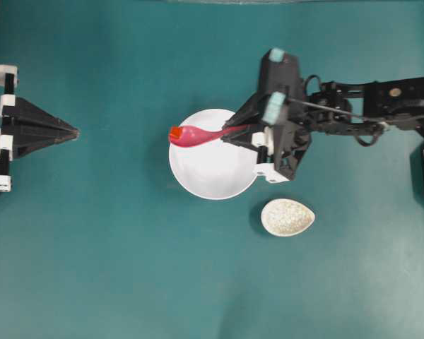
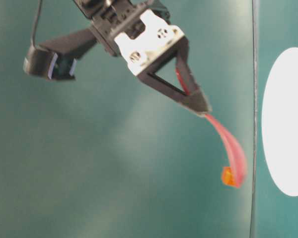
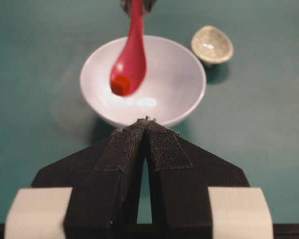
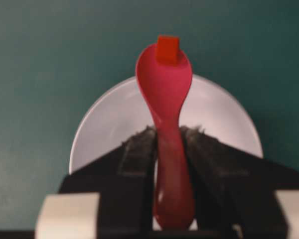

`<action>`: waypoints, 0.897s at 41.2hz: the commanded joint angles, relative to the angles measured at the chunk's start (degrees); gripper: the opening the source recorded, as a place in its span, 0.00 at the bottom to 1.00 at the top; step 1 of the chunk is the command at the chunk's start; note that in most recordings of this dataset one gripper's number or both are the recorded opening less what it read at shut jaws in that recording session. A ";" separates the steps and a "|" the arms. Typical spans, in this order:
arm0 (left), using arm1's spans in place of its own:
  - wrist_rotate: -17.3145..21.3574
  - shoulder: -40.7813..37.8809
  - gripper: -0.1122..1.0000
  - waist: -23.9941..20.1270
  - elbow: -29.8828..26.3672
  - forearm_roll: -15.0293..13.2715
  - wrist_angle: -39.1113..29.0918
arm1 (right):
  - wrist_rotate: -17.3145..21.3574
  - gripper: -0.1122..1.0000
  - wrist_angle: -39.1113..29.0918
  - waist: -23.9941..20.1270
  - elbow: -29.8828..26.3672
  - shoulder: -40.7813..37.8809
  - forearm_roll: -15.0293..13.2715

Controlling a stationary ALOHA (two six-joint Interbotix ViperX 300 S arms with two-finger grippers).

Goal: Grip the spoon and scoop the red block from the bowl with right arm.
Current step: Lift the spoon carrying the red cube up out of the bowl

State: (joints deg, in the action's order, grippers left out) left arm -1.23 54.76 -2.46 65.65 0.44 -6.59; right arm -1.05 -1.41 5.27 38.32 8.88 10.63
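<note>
The right end effector (image 1: pixel 233 134) is pinching the spoon (image 1: pixel 198 135) by its handle. The red block (image 1: pixel 175 132) is sitting at the scoop's tip above the bowl (image 1: pixel 212 176). Scooping appears complete; the next move calls for keeping the spoon level.

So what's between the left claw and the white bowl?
Only bare teal table between the left claw and the bowl, seen overhead; the spoon with the red block hangs at the bowl's rim.
</note>
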 commanded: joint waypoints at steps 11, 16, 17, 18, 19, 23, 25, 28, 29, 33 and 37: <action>-0.18 0.00 0.10 -0.09 -1.85 0.00 0.26 | -0.09 0.32 9.93 -0.79 4.83 7.21 -0.18; -0.26 0.09 0.10 -0.09 -1.85 0.00 0.26 | -0.44 0.32 10.11 -1.85 5.89 8.35 -1.41; -0.44 0.09 0.10 -0.09 -1.85 0.09 0.26 | -0.44 0.32 10.02 -2.02 5.98 8.44 -1.76; -0.53 0.09 0.10 -0.09 -1.85 0.00 0.35 | -0.62 0.32 9.84 -2.20 6.15 8.61 -2.46; -0.79 0.09 0.10 -0.09 -1.85 0.00 0.26 | -0.62 0.32 9.84 -2.37 6.24 8.79 -2.90; -1.76 0.09 0.10 -0.09 -1.85 0.00 0.26 | -0.97 0.32 10.11 -2.64 6.68 9.32 -4.83; -2.20 0.09 0.10 -0.09 -1.85 0.00 0.26 | -0.97 0.32 10.20 -2.64 6.86 9.76 -5.36; -2.64 0.09 0.10 -0.09 -1.85 0.00 0.26 | -1.05 0.32 10.63 -2.72 7.03 10.37 -5.89; -2.72 0.09 0.10 -0.09 -1.85 0.00 0.26 | -1.05 0.32 10.99 -2.72 7.12 10.63 -5.89; -2.81 0.09 0.10 -0.09 -1.85 0.00 0.35 | -1.14 0.32 13.62 -2.81 7.82 12.13 -5.98; -2.90 0.09 0.10 -0.09 -1.85 0.00 0.35 | -1.23 0.32 16.52 -3.16 9.14 13.80 -6.06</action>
State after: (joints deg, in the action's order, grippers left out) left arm -4.04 55.02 -2.37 65.65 0.44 -6.59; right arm -2.20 12.83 2.55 47.46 20.65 4.75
